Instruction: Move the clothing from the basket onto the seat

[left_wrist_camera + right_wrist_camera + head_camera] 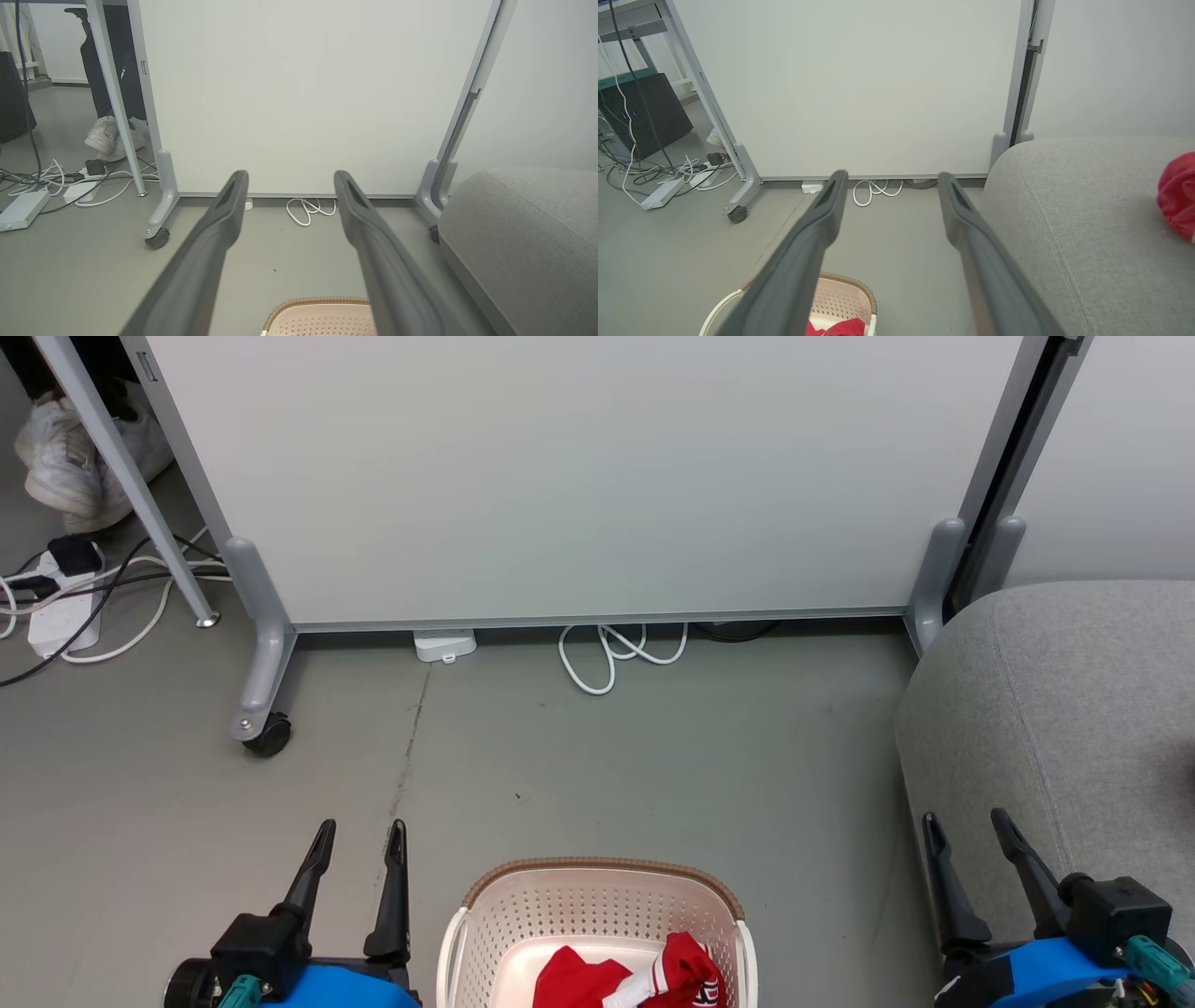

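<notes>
**Soft red laundry in the basket, both grippers empty**

From where I stand, a crumpled red garment [574,982] with white trim lies in the bottom of the cream basket [597,870]. The basket sits on the grey floor directly in front of the robot, between its two arms. The grey seat [1055,709] is on the robot's right, near the basket but apart from it. Another red bundle [1178,196] lies on the seat cushion, at the far right of the right wrist view.

The left gripper [361,831] hovers just left of the basket, fingers spread wide with nothing between them. The right gripper [964,821] is likewise spread and empty, in front of the seat's edge.

The garment looks light, limp and floppy. It will likely sag, trail and unfold when lifted, and a loose end could snag on the woven rim. I would pinch it at the raised fold beside the white stripe, where the cloth bunches thickest. The pinch should go deep enough to catch several layers rather than skim one. Nothing here is fragile; the real risk is the cloth slipping from a shallow pinch.
</notes>
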